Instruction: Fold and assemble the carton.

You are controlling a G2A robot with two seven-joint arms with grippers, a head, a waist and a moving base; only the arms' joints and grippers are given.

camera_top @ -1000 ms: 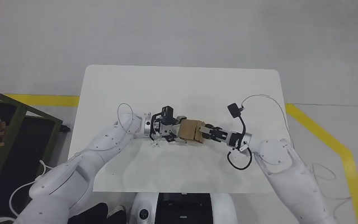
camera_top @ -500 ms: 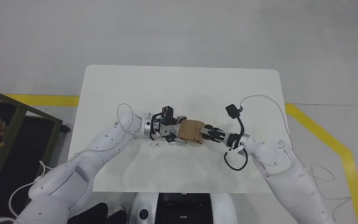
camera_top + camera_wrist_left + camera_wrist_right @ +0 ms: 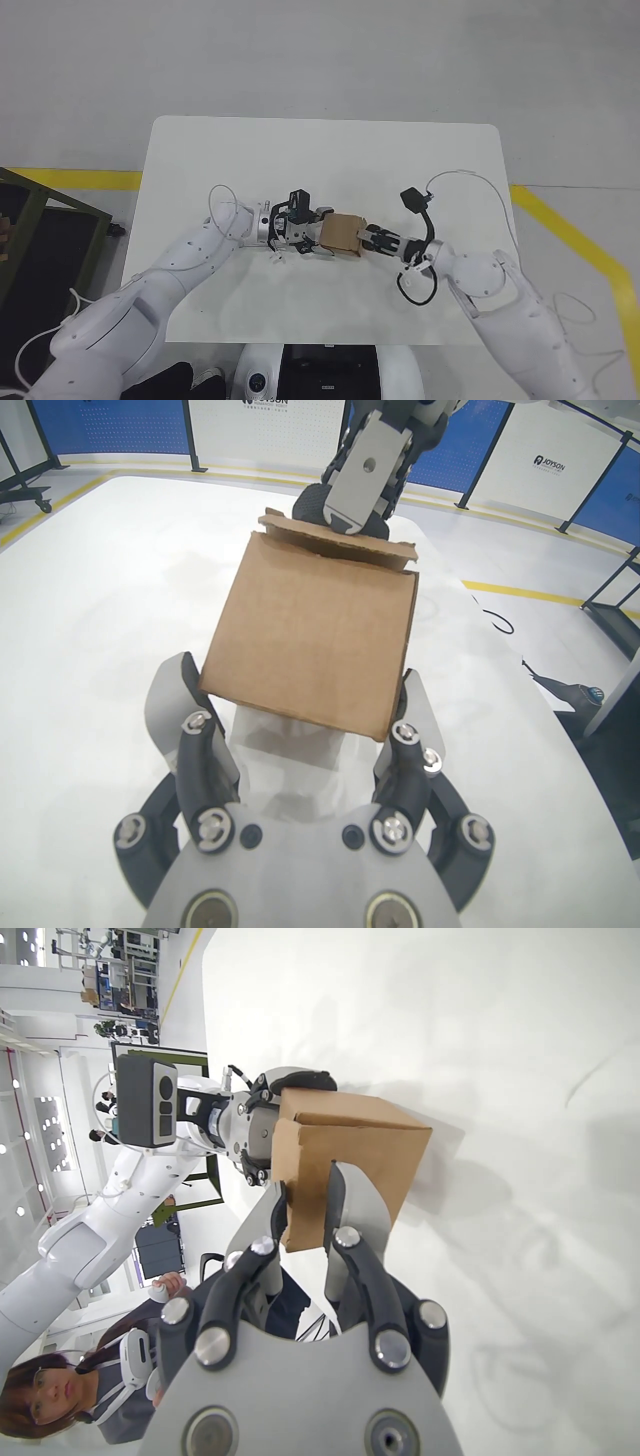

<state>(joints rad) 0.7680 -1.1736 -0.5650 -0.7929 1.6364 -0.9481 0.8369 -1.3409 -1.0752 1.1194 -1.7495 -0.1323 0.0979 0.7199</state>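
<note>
Up close in the left wrist view, the left gripper was clamped on the near end of the single carton, with its two fingers pressed against opposite side walls. The carton was a plain brown cardboard box, already folded into shape, with its broad upper panel tilted a little. Whether its underside touched the table could not be told.

At the carton's far end one flap with a ragged edge stood slightly proud of the box. The right gripper was closed on that flap, pinching the cardboard between its two fingers. The right wrist view showed the same hold, with those fingers drawn near each other and the carton's edge between them.

From above, the two grippers met the one carton from opposite ends, the left arm's on the left and the right arm's on the right. All three sat in a line around the middle of the table, somewhat toward the robot's edge.

One thin white cable arched above the tabletop just beyond the right arm. Past the table's far edge lay grey floor. A yellow line ran along the floor out from the table's sides, and one dark green frame stood at the left, well apart from the carton.
</note>
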